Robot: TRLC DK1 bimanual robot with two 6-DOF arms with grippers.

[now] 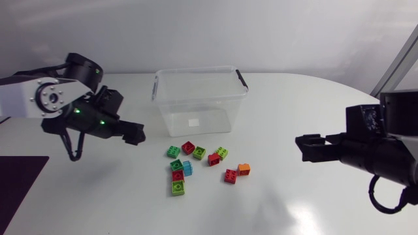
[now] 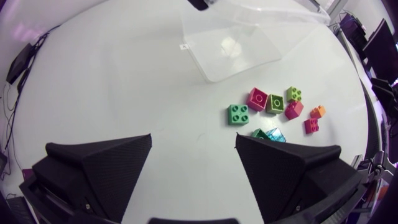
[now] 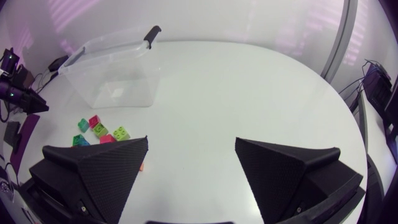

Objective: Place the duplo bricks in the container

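Several bricks (image 1: 214, 158): loose cluster on table (image 1: 294, 202), just in front of clear container (image 1: 196, 70).
Left gripper (image 2: 193, 140): fingers spread, nothing held; beside container, bricks near, ahead and to its right.
Right gripper (image 3: 191, 142): fingers spread, nothing held; well apart from bricks.

A robotics lab, I'd say: a white table (image 1: 294, 209), my left arm (image 1: 49, 98) and right arm (image 1: 385, 140) either side of a clear container (image 1: 199, 91), toy bricks (image 1: 214, 158) scattered just in front of it.
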